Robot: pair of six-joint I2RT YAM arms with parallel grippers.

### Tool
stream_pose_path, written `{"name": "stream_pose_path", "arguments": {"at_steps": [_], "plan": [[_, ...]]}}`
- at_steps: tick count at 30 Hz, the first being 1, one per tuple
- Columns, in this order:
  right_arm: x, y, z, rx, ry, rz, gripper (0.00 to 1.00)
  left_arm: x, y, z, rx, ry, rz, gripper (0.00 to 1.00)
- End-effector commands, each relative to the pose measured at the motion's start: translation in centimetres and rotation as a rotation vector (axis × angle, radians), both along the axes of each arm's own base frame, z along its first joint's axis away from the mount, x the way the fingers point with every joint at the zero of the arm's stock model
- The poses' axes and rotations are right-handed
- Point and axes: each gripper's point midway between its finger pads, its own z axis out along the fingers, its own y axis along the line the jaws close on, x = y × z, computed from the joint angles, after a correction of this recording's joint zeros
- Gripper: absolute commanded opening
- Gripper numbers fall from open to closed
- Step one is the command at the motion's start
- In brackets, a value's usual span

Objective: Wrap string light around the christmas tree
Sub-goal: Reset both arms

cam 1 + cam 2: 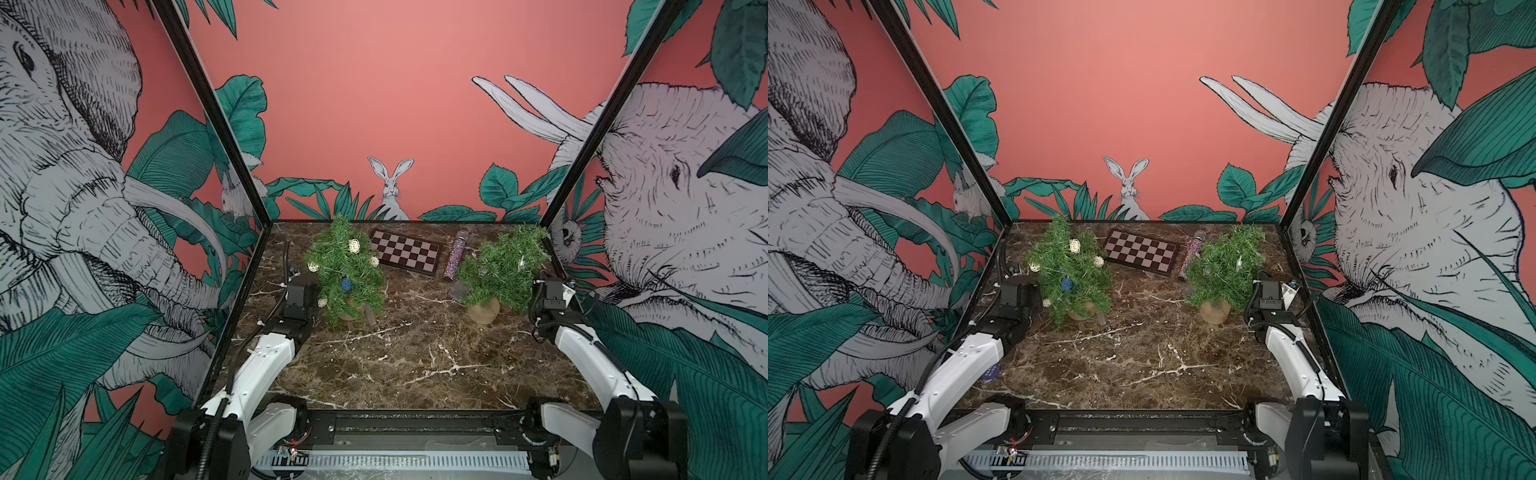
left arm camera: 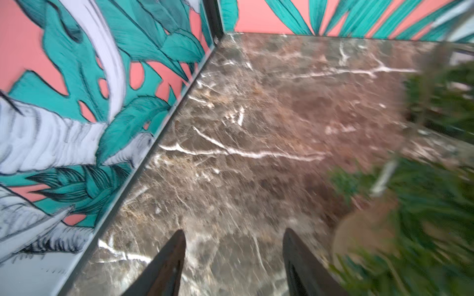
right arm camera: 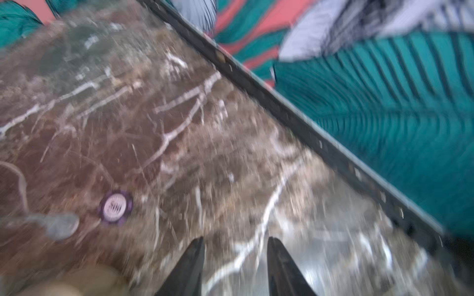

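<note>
White arm links point(image 1: 270, 353), black joints point(image 1: 291, 324), ribbed cables point(image 1: 214, 428)

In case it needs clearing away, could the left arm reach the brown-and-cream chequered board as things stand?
Probably not directly: the green tree hung with wicker ball lights stands between the open left gripper and the board.

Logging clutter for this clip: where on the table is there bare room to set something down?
Free: the front-middle of the table, bordered by the left arm, the right arm and the bases of the left tree and right tree. Crowded: the back strip, checkerboard and glitter tube packed between the trees.
</note>
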Motion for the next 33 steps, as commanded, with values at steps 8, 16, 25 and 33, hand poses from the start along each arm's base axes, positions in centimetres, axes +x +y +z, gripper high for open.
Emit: {"name": "stream_pose_path", "arguments": {"at_steps": [8, 16, 25, 33], "plan": [[6.0, 0.9, 4.1, -0.333, -0.264, 0.262, 0.47, 2.1, -1.2, -0.4, 0.077, -0.216, -0.147, 0.68], [6.5, 3.3, 3.0, -0.246, -0.272, 0.377, 0.46, 3.3, -1.0, -2.2, 0.028, -0.263, -0.223, 0.69], [7.1, 4.5, -1.3, -0.264, -0.329, 0.43, 0.48, 5.2, -2.6, -2.9, 0.083, -0.266, -0.349, 0.69], [7.1, 4.3, -1.8, -0.268, -0.316, 0.417, 0.61, 6.6, -1.7, -5.1, 0.082, -0.214, -0.291, 1.0]]}}
